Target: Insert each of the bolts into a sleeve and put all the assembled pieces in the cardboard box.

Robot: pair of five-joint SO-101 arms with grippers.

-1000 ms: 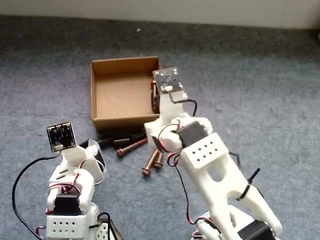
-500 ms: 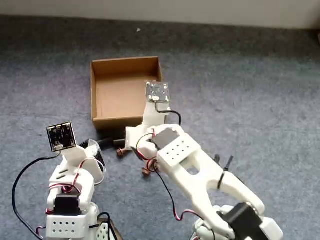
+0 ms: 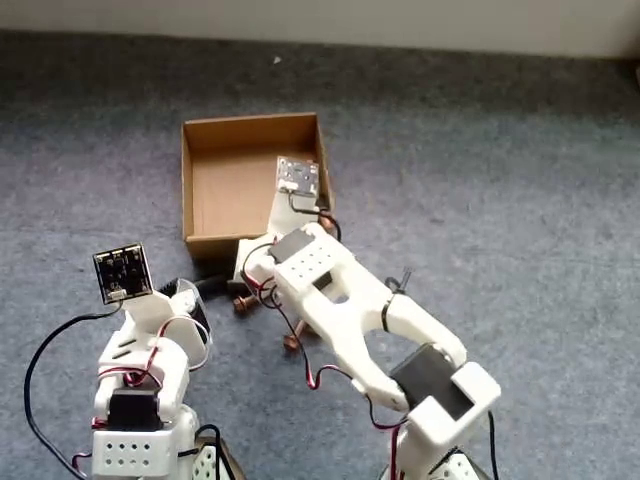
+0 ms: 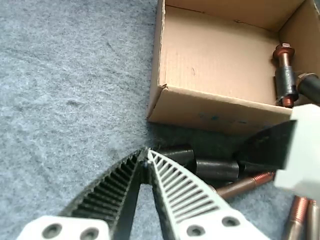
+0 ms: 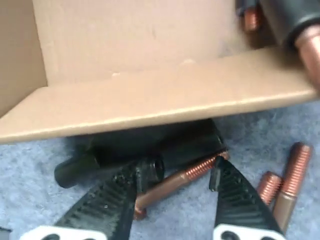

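The cardboard box [image 3: 250, 180] stands at the back. Two bolts inside black sleeves lie by its side wall. Black sleeves [image 4: 216, 169] and loose copper bolts [image 5: 290, 180] lie on the carpet before the box's front wall [image 5: 165, 100]. My right gripper [image 5: 181, 172] is open, low over the carpet, its fingers on either side of one copper bolt [image 5: 180, 180] that lies against the sleeves [image 5: 145, 145]. My left gripper [image 4: 146, 160] is shut and holds nothing, its tips just short of the nearest sleeve [image 4: 175, 152]. The right arm [image 3: 330, 290] covers most of the parts from above.
Grey carpet [image 3: 520, 200] lies open to the right of the box and behind it. A pale strip [image 3: 400, 20] runs along the far edge. The left arm's base [image 3: 140, 420] sits at the near left.
The right arm has swung left and down, from the box's right wall to the carpet in front of the box, over the loose bolts. The left arm has stayed still.
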